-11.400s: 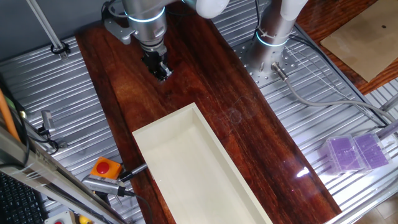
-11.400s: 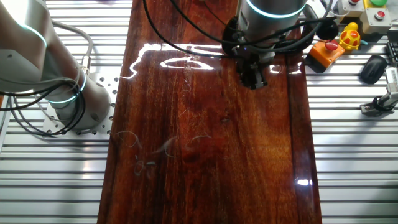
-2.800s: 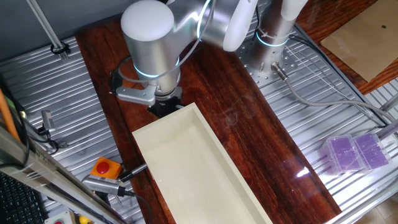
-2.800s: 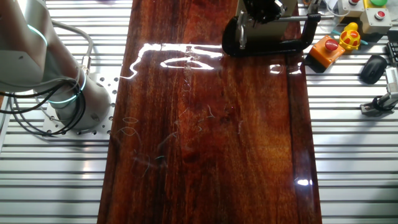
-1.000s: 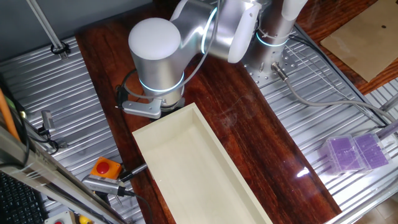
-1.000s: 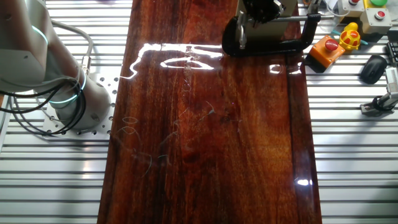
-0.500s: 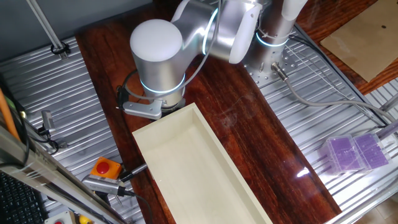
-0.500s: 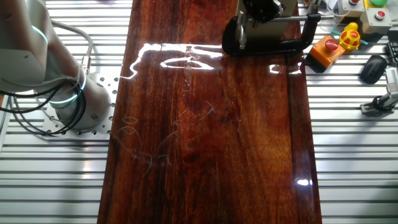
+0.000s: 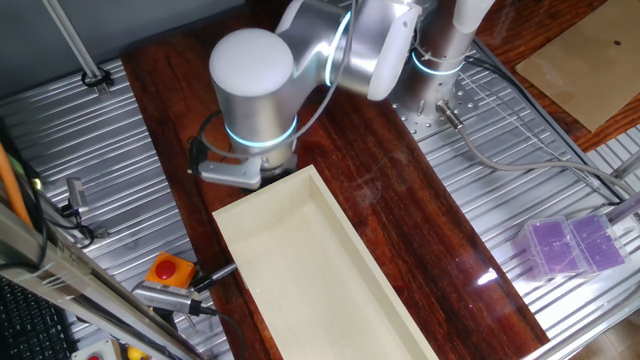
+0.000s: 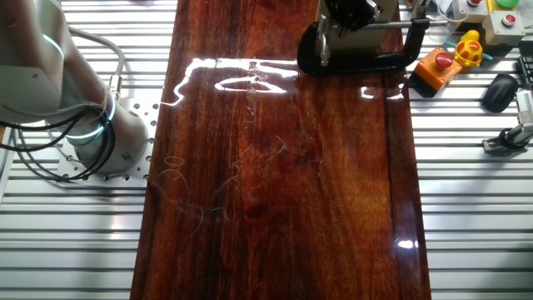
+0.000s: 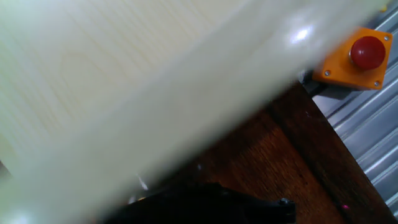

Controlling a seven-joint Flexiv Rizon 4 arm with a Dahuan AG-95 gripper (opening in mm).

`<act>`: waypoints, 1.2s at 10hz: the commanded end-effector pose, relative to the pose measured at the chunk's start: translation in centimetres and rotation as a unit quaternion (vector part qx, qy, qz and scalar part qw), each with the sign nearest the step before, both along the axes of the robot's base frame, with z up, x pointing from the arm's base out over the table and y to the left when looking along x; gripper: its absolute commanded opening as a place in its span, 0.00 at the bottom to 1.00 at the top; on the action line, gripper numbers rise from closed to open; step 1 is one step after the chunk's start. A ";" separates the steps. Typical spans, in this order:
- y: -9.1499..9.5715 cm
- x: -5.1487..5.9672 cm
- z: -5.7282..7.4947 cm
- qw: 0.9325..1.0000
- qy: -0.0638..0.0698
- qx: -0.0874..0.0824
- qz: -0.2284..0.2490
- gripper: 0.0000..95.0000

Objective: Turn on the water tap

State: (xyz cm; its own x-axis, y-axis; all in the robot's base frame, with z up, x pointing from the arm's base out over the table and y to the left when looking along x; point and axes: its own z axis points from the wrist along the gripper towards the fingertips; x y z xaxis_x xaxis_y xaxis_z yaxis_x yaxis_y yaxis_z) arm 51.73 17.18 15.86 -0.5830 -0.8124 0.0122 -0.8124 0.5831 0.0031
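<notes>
The water tap does not show in any view. A black C-clamp [image 10: 360,57] lies at the far edge of the wooden table [image 10: 283,183]. My gripper [image 10: 350,12] hangs well above the table, mostly cut off by the frame's top. In the one fixed view my silver wrist [image 9: 254,72] hangs over the far end of the cream box [image 9: 310,270] and hides most of the gripper and the clamp. The hand view is blurred: the cream box wall [image 11: 155,81] fills it, with a dark shape [image 11: 205,202] at the bottom. I cannot tell whether the jaws are open or shut.
An orange box with a red button [image 9: 170,268] lies beside the cream box; it also shows in the other fixed view [image 10: 438,65] and the hand view [image 11: 365,53]. A second arm's base [image 10: 92,133] stands on the ribbed metal. A purple case [image 9: 572,244] lies at the right.
Over the last second my arm has hardly moved. Since 11 s ago it has swung from the table's far end to the end of the cream box, over the clamp.
</notes>
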 end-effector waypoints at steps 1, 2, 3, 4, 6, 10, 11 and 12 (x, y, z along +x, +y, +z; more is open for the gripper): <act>-1.4 -0.4 -0.1 1.000 -0.001 0.004 0.008 0.00; -1.9 -0.6 0.0 1.000 -0.001 0.002 0.008 0.00; -2.2 -0.7 0.2 1.000 -0.001 0.001 0.009 0.00; -3.1 -0.9 0.7 1.000 0.000 0.000 0.010 0.00; -4.5 -1.4 1.4 1.000 0.000 -0.003 0.015 0.00; -4.5 -1.4 1.4 1.000 0.008 0.014 -0.006 0.00; -4.5 -1.4 1.4 1.000 0.008 0.014 -0.021 0.00; -4.5 -1.4 1.4 0.999 0.007 0.005 -0.050 0.00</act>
